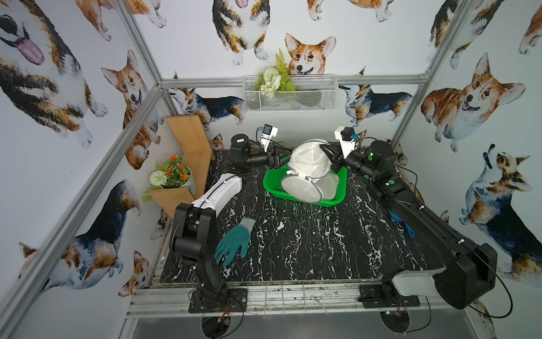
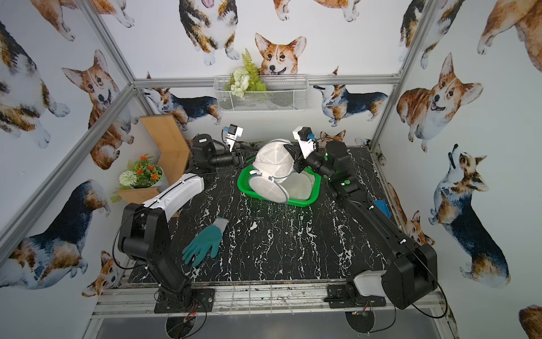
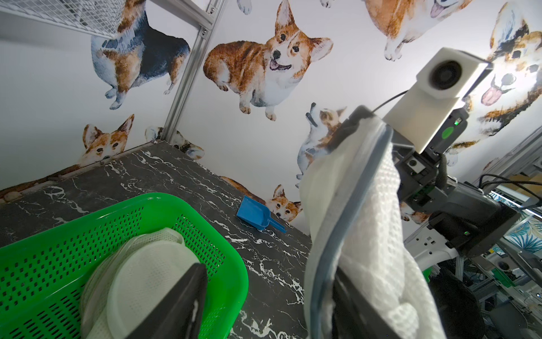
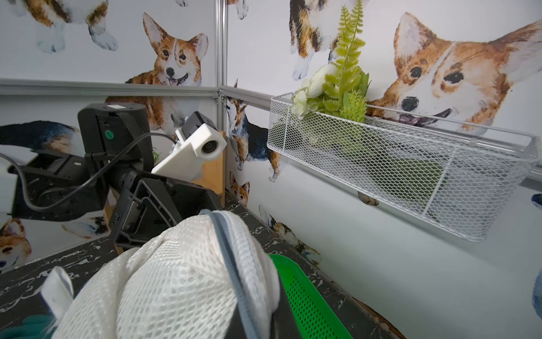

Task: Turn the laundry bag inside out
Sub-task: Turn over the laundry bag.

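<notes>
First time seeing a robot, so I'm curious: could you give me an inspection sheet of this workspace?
Surface: black marble tabletop.
Job's things: laundry bag held above green basket; more white mesh inside.
Clutter: teal glove, blue scoop.
Grippers: right gripper shut on the bag; left gripper open beside it.
Cables: black loop by the right arm's base.
Surroundings: corgi wallpaper, wire basket of fake plants, flower pot on wooden shelf.

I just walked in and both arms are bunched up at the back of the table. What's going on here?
Both arms are working on a white mesh laundry bag, held up over the green basket at the far side of the table. The right gripper is shut on the bag's zippered edge. The left gripper is open, its fingers apart, and one seems tucked under that edge. The bag looks bunched and not fully turned.
</notes>
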Action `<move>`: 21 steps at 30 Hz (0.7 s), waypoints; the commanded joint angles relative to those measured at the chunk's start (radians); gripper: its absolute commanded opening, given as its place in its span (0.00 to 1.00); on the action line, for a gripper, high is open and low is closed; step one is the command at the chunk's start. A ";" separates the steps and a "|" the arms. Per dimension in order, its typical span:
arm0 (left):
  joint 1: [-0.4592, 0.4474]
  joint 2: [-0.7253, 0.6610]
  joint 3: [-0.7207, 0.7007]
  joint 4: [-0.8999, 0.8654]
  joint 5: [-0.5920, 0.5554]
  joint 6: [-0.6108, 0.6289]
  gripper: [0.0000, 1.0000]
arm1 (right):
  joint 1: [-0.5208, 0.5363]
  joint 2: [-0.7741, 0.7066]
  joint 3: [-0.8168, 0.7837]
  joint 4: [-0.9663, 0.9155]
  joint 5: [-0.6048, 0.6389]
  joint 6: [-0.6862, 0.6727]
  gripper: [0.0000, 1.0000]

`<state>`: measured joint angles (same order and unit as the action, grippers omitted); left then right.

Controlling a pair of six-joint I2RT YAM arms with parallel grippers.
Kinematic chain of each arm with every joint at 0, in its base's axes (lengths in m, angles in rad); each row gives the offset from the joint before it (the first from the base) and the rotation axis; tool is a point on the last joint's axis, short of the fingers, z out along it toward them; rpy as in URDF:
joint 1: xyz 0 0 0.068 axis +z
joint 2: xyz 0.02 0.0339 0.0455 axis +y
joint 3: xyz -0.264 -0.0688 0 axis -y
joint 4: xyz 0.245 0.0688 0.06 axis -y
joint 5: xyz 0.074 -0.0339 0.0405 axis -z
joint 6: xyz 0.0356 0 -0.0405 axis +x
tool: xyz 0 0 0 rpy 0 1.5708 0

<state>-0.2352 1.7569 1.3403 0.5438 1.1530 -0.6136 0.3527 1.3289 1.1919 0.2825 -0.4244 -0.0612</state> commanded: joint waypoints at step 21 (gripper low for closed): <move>0.013 -0.227 -0.044 -0.166 -0.527 0.469 0.68 | -0.003 -0.031 -0.036 -0.032 0.207 -0.185 0.00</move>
<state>-0.2241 1.5627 1.3071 0.6003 0.8074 -0.3668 0.3508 1.2976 1.1427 0.2817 -0.2939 -0.2176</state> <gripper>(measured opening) 0.692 0.088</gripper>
